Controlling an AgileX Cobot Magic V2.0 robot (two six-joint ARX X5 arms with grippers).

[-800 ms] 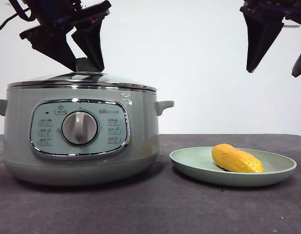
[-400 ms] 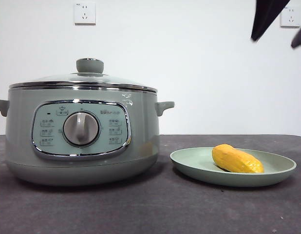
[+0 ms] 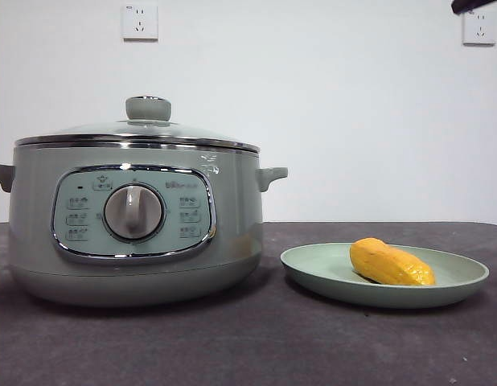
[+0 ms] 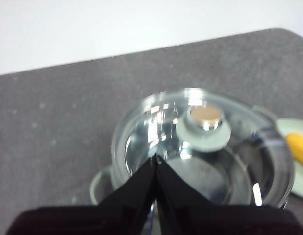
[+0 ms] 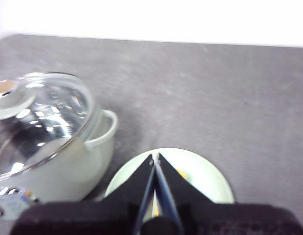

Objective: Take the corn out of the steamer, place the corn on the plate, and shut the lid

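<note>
The pale grey-green steamer (image 3: 136, 233) stands at the left with its glass lid (image 3: 144, 129) shut on it, knob (image 3: 148, 107) on top. The corn (image 3: 391, 263) lies on the pale green plate (image 3: 313, 269) at the right. My left gripper (image 4: 156, 157) is shut and empty, high above the lid (image 4: 200, 142). My right gripper (image 5: 155, 156) is shut and empty, high above the plate (image 5: 205, 171); the corn (image 5: 182, 173) barely shows beside its jaws. In the front view only a black tip (image 3: 472, 5) shows at the top right corner.
The dark grey table (image 3: 248, 346) runs under pot and plate. Two wall sockets (image 3: 140, 22) hang on the white wall behind. The steamer's side handle (image 3: 273, 175) points toward the plate.
Both arms have risen: the left gripper left the lid knob and went out of the front view, and the right one climbed to a tip at the top right corner.
</note>
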